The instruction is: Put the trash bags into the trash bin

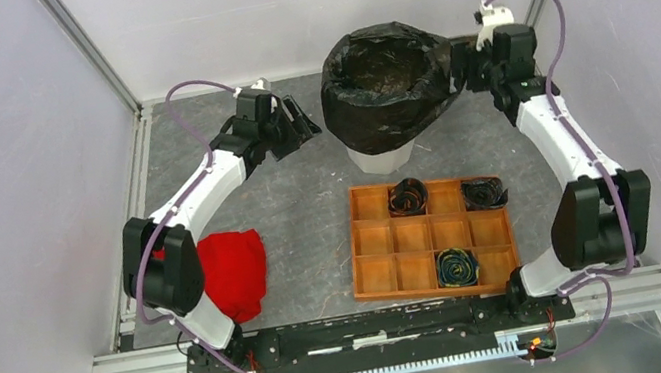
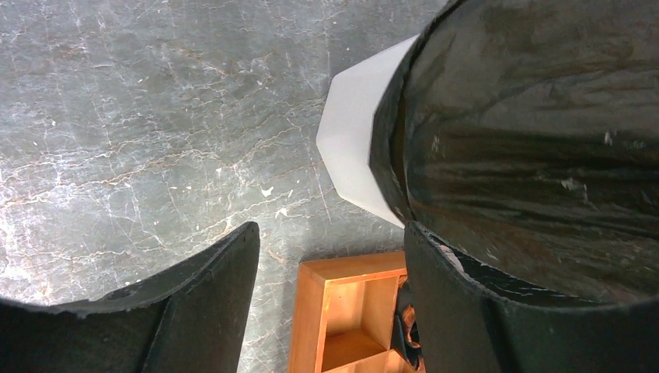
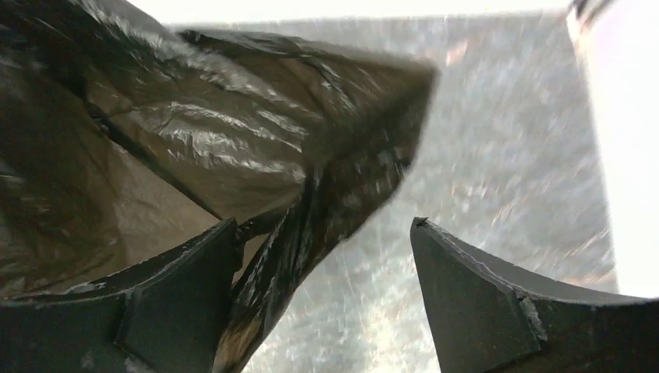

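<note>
A glossy black trash bag (image 1: 387, 81) is draped open over the white faceted trash bin (image 1: 380, 157) at the back middle; only the bin's base shows below it. In the left wrist view the bag (image 2: 528, 132) covers the bin wall (image 2: 353, 140). My left gripper (image 1: 303, 120) is open and empty, just left of the bin. My right gripper (image 1: 466, 62) is open at the bag's right edge; in the right wrist view a fold of the bag (image 3: 311, 202) hangs between its spread fingers (image 3: 194, 280), beside the left one.
An orange-brown compartment tray (image 1: 386, 250) lies in front of the bin, holding three rolled black bags (image 1: 406, 197), (image 1: 484, 192), (image 1: 457, 267). A red cloth (image 1: 233, 272) lies near the left arm's base. Frame rails and white walls border the grey table.
</note>
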Robot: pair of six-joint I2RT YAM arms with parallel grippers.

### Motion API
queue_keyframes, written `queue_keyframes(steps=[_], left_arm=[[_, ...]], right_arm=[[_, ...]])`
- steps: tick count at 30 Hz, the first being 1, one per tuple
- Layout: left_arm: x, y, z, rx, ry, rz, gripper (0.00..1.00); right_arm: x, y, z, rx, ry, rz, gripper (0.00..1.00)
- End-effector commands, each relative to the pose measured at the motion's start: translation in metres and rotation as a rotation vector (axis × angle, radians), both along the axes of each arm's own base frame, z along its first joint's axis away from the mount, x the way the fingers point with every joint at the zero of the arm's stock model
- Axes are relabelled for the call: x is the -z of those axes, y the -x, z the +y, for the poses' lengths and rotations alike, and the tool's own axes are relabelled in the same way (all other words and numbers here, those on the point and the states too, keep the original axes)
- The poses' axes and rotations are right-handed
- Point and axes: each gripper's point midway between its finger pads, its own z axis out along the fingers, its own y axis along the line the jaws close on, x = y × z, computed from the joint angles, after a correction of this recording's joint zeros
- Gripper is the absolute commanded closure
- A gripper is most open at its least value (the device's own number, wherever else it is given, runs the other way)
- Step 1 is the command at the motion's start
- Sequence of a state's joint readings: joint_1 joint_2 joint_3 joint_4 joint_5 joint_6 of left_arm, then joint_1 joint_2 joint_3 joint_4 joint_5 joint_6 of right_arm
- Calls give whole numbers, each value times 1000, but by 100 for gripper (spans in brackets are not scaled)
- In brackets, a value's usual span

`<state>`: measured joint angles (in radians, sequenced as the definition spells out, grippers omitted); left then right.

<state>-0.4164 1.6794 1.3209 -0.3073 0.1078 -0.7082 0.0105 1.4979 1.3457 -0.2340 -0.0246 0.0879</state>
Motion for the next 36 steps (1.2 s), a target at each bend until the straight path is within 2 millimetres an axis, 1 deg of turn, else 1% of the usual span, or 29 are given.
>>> queue_keyframes(steps=[1,3,5,6,7,9,11,15,19,22,24,26,28,29,31,32,33,34,35,36], left_arm=[[-25,3,0,33,6,-67,25],[-26,4,0,36,12,-66,25],[-27,4,-1,39,18,-65,25],[-26,4,-2,40,20,-65,24],[-27,4,-2,42,23,-67,24],[-26,4,-3,43,27,-63,23],[-27,3,-6,51,38,-60,23],[-31,1,-10,58,63,-61,23],[-35,2,-13,59,86,-71,23],[-36,4,-13,61,96,-73,22],[-37,4,-13,61,95,-74,22],[-38,5,-12,60,93,-78,22],[-37,4,-11,55,93,-77,21],[-37,4,-11,54,94,-78,21],[-37,3,-10,52,99,-77,20],[-38,4,-11,54,105,-76,20],[-37,4,-11,55,112,-75,20],[-38,4,-11,53,119,-73,20],[-38,4,-11,55,125,-72,20],[-38,5,-11,57,131,-70,20]], right_arm=[[44,-10,-8,13,-125,1,13],[75,-14,2,-38,-161,68,14],[100,-16,21,-132,-227,119,15],[109,-13,32,-174,-268,148,15],[115,-9,38,-196,-294,167,16],[110,-2,44,-217,-332,140,14],[100,3,42,-198,-325,121,13],[79,10,19,-117,-262,128,10],[49,20,12,-133,-308,69,9],[33,29,5,-134,-373,22,9],[21,32,-6,-107,-329,7,9],[-1,33,-16,-83,-247,-31,10],[-35,31,-11,-119,-189,-108,11],[-55,30,-3,-157,-159,-143,13],[-93,28,33,-284,-80,-212,15],[-105,26,49,-338,-40,-230,16],[-108,26,74,-413,-3,-223,18],[-118,26,95,-472,40,-238,19],[-118,23,111,-520,65,-219,22],[-114,21,124,-563,82,-195,28]])
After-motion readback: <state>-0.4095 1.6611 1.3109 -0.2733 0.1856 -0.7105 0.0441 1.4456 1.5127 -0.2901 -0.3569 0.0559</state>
